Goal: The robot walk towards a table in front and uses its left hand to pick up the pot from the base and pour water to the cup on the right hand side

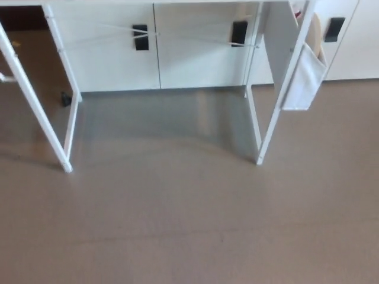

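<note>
Only the lower part of a white table shows in the head view: its front left leg and front right leg stand on the grey-brown floor, with the rear legs behind. The tabletop is cut off at the top edge, so the pot, its base and the cup are hidden. Neither of my hands is in the picture.
A white cloth pouch hangs on the table's right front leg. White cabinets with black handles line the wall behind the table. A small dark object lies on the floor near the rear left leg. Bare floor stretches between me and the table.
</note>
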